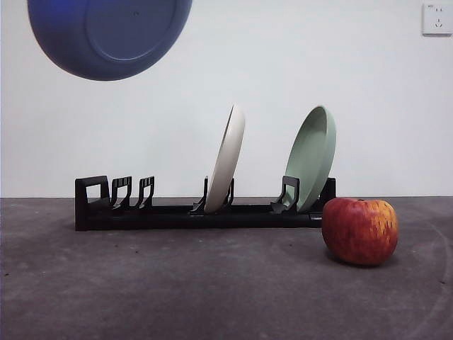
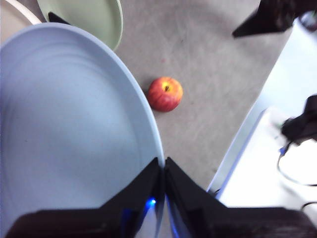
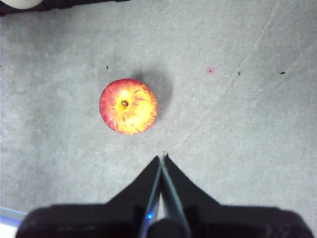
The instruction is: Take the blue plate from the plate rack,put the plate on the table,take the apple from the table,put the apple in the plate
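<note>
The blue plate hangs high in the air at the front view's top left, clear of the plate rack. My left gripper is shut on the blue plate's rim. The apple lies on the table just in front of the rack's right end; it also shows in the left wrist view. My right gripper is shut and empty, hovering above the table a short way from the apple.
A cream-white plate and a pale green plate stand upright in the rack. The green plate also shows in the left wrist view. A wall socket is at the top right.
</note>
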Available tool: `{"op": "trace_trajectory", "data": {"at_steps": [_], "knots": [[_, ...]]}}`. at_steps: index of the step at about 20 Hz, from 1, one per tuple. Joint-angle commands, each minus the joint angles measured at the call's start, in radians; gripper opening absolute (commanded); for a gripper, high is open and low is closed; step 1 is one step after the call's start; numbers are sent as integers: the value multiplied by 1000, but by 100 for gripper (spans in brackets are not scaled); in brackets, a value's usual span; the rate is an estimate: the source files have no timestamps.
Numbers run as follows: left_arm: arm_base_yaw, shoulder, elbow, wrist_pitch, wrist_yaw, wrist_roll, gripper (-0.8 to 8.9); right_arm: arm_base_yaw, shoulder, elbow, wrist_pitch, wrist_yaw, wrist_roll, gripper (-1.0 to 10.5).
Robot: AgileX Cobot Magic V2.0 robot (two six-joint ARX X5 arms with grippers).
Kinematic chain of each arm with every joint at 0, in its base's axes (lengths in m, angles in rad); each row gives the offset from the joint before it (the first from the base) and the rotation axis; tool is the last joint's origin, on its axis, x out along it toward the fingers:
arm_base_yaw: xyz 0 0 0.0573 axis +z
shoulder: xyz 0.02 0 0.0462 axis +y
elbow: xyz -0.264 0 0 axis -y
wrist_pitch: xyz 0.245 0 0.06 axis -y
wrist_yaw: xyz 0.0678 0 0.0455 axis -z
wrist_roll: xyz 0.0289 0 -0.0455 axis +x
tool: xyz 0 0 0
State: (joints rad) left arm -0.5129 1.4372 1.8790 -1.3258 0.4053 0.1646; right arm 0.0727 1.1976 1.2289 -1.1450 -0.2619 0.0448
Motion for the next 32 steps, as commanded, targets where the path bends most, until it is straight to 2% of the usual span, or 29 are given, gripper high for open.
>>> {"op": "trace_trajectory", "data": {"at_steps": [1,5,9,13,16,19,24,27,32], "knots": [[-103,-5,-43,8,-103,1,-6,2,4,2,5,0,8,0],[-294,-9,-201,39,-294,-43,-6,2,4,2,1,0,8,0],[-440,-8,-457,270,-362,-94,-6,2,4,2,-1,0,8,1],[-510,-1,-693,500,-461,-91,-7,2,4,2,0,0,8,1],[-518,5,-819,656,-541,-51,-6,2,4,2,2,0,8,1],[-518,21,-872,753,-535,21,-6,2,4,1,10,0,8,1],[-517,121,-873,791,-537,160,-7,2,4,1,15,0,8,1],[-517,197,-873,765,-536,199,-7,2,4,1,15,0,8,1],[-517,267,-873,767,-487,202,1,2,4,1,14,0,8,31]]}}
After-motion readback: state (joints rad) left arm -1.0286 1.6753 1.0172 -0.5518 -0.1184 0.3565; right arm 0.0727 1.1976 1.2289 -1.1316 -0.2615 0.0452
